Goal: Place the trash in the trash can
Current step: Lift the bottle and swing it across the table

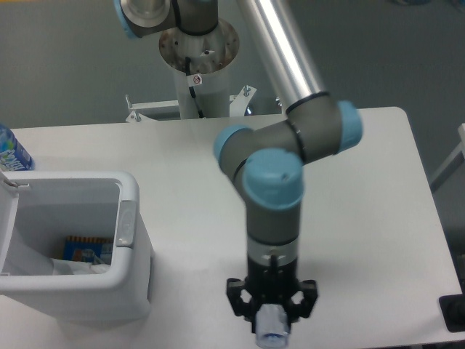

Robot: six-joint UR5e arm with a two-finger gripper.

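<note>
End effector [272,326] clamped on clear bottle [272,333] w/ blue cap, held near front edge of tabletop [363,218], well right of open white trash can [129,240].
</note>
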